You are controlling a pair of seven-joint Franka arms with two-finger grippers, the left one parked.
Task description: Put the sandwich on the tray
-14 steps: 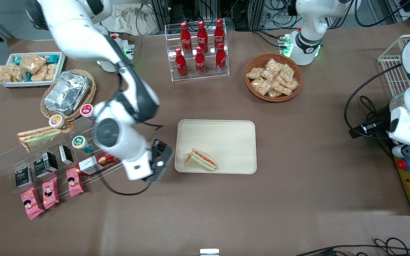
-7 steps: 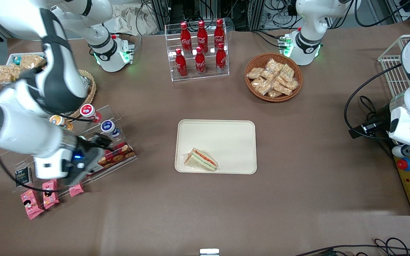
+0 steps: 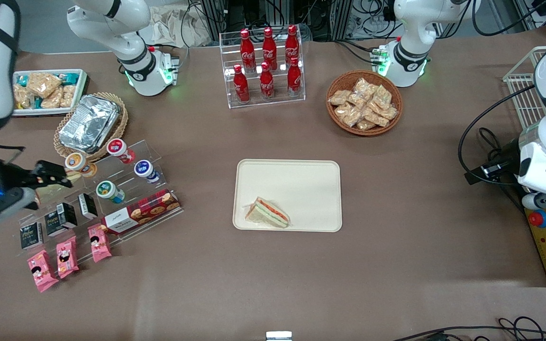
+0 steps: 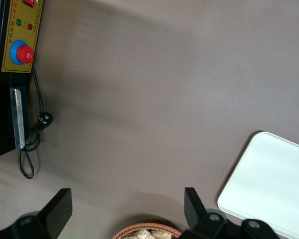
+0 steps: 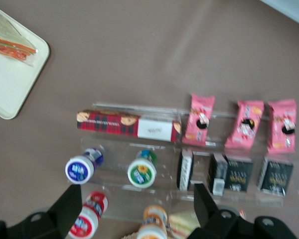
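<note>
Your wrapped sandwich (image 3: 267,213) lies on the cream tray (image 3: 301,180) — placing looks done; your gripper (image 3: 52,176), spread and empty, hangs over the snack rack (image 3: 112,199); next, just retreat.

The front view looks steeply down over the whole worktop (image 3: 273,284) from high up. The right wrist view looks straight down, closer in, past its spread tool (image 5: 137,204) at the snack rack (image 5: 189,169). The left wrist view also faces down. All three share the tray (image 3: 288,180), at the rack's three o'clock.
</note>
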